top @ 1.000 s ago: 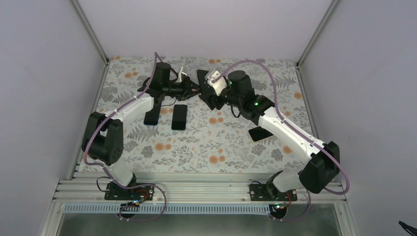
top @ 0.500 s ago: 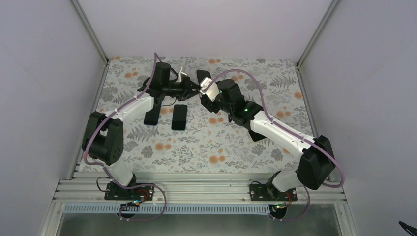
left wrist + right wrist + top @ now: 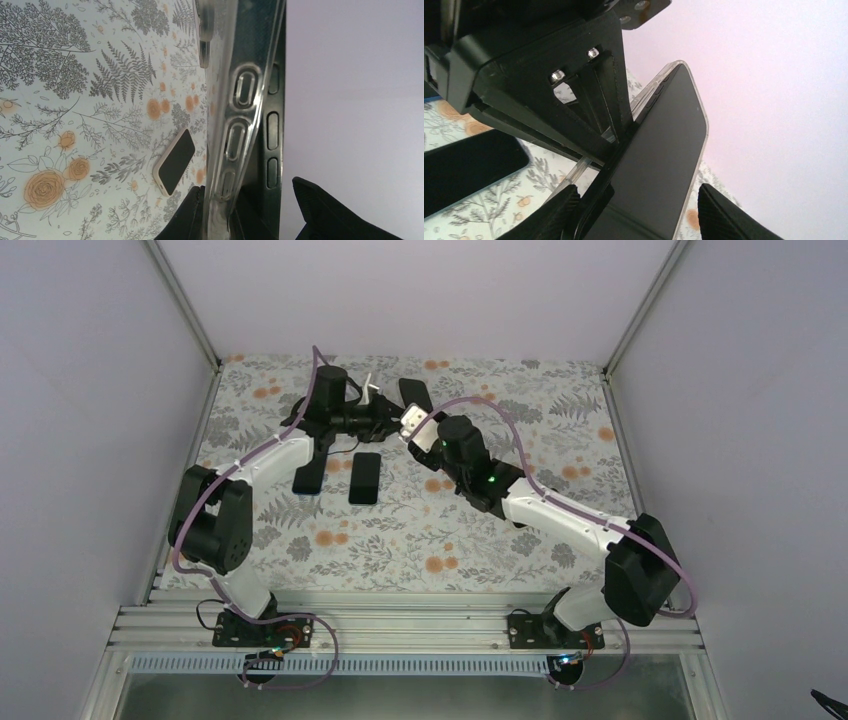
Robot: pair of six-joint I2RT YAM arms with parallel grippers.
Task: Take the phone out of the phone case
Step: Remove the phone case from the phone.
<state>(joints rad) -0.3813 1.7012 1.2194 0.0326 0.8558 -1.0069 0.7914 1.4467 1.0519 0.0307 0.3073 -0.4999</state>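
Left gripper, raised over the far middle of the floral table with two dark handsets lying flat below it, is fully closed on one long edge of the clear phone case, holding it on edge and clear of the surface. Just right of the case wall, the phone appears partly lifted out: a gap shows between its side buttons and the case's moulded button covers, though how much of it is lodged in the case cannot be told. Right gripper, reaching in from the right, has its jaws partly open on either side of the phone's near end and has hold of nothing; one finger lies close beside the edge, the other stands apart. Step in hand, as I read it: securing the phone for extraction. Next move probably calls for the right jaws to close on the phone alone, not the case lip, then a pull away from the left grip
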